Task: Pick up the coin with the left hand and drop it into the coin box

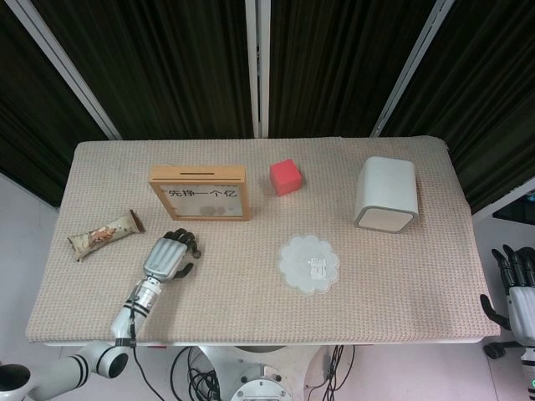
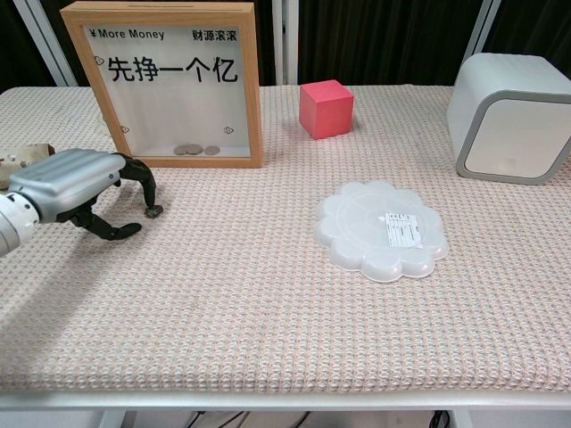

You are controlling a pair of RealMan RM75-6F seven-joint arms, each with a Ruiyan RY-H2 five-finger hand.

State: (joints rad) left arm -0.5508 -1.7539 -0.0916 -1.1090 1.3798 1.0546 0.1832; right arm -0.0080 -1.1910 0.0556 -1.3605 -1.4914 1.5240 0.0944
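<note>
A woven beige surface carries several things. The left hand hovers low at about eight o'clock on it, palm down. Its dark fingers curl over a small coin, one fingertip touching or just above it; the thumb sits apart from the coin, so the coin still lies on the surface, not pinched. Just beyond the hand, toward eleven o'clock, stands the wooden-framed coin box, upright, with a few coins at its bottom. A wrapped snack bar lies at nine o'clock. A red cube, a white scalloped lid and a white rounded container sit to the right. The right hand hangs off the surface at four o'clock, fingers apart, holding nothing.
</note>
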